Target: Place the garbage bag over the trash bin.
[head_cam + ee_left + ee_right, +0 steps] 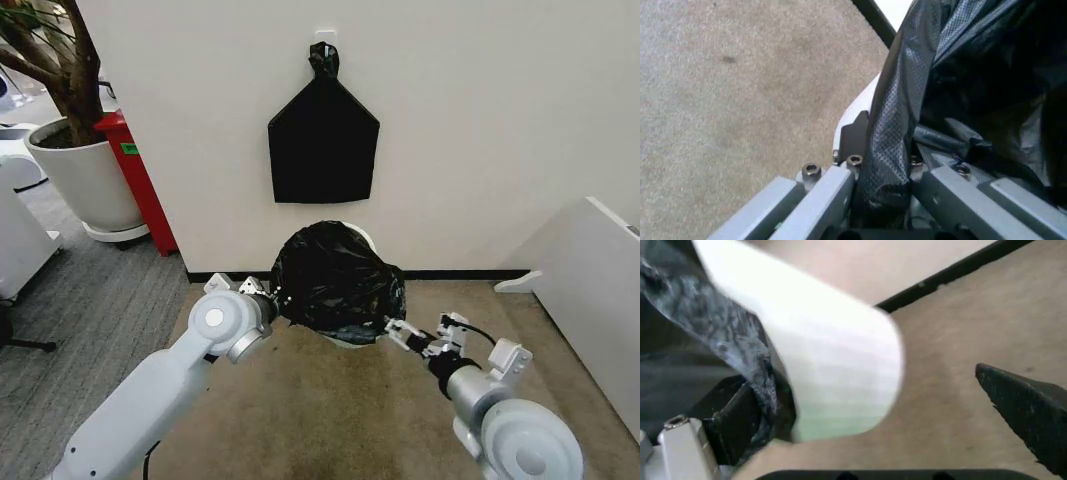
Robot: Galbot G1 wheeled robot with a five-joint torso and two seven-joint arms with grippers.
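On bare carpet just before the wall's dark baseboard, the garbage bag [335, 275] drapes the trash bin [352, 338], the left tool [268, 298] pinching its left edge, the right tool [393, 328] spread around the bin's right rim, one finger inside on the bag.

Left gripper [272, 297] pinched closed, left arm extended forward, right gripper [397, 331] apparently spread apart
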